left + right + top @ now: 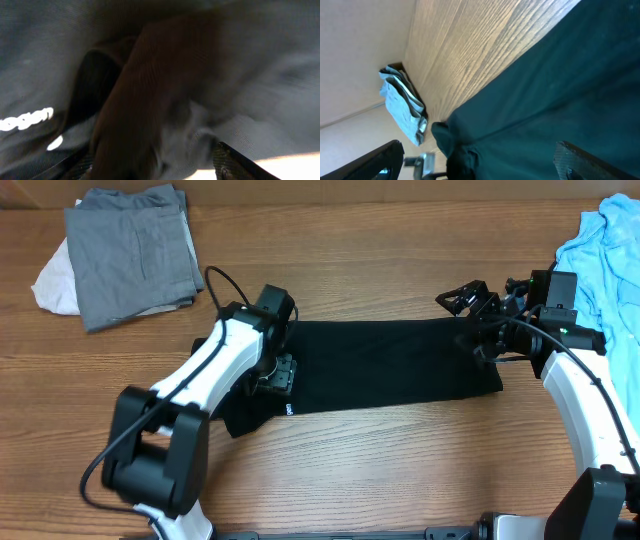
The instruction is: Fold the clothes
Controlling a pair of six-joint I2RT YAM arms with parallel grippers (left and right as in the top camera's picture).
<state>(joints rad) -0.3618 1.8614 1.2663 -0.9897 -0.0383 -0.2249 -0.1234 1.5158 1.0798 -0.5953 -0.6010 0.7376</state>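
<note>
Directly beneath left end effector (282,376) — black shirt (390,365), left end.

Four garments on one bench (380,470): one black shirt (390,365), one grey garment (130,250), one white garment (55,285), one light blue garment (615,260). Two robot arms: left arm (200,375), right arm (590,405).

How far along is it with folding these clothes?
Done: a grey garment lies folded at the far left corner. In hand: the black shirt is narrowed to a long band, the left gripper and right gripper at its ends, both open. Left: folding that band shorter, then the crumpled light blue garment.
</note>
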